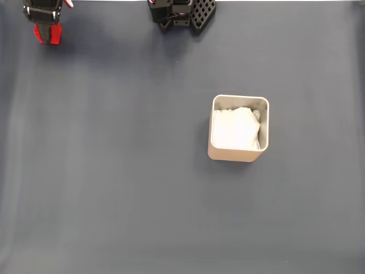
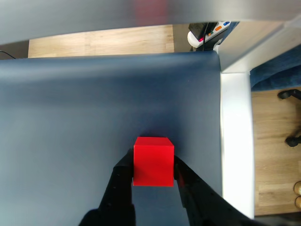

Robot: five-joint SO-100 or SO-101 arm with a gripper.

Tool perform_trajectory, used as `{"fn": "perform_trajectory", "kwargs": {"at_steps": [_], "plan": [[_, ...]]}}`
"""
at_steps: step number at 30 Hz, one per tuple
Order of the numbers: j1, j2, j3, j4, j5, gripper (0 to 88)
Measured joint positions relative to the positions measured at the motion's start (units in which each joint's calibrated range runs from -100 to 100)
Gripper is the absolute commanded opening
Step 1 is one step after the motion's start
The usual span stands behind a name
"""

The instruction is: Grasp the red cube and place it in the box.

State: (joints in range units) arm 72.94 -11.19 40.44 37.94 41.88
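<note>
The red cube (image 2: 153,161) sits clamped between my two black fingers (image 2: 120,183), and my gripper (image 2: 153,172) is shut on its side faces. In the fixed view the gripper (image 1: 48,31) and the red cube (image 1: 44,35) are at the far top left corner of the dark mat. The beige box (image 1: 231,153), lined with white padding, stands right of the middle of the mat, far from the gripper. Whether the cube touches the mat I cannot tell.
The arm's black base (image 1: 182,11) stands at the top middle edge of the fixed view. In the wrist view the dark mat (image 2: 94,103) ends at a white table edge (image 2: 235,132) on the right, with wooden floor beyond.
</note>
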Motion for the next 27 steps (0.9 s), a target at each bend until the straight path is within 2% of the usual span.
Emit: {"fn": "perform_trajectory", "kwargs": {"at_steps": [14,27], "plan": [[-2.63,-2.32,-0.09,3.41,0.49,0.3],[-13.98,-15.07,-3.37,14.22,2.69,0.3]]}}
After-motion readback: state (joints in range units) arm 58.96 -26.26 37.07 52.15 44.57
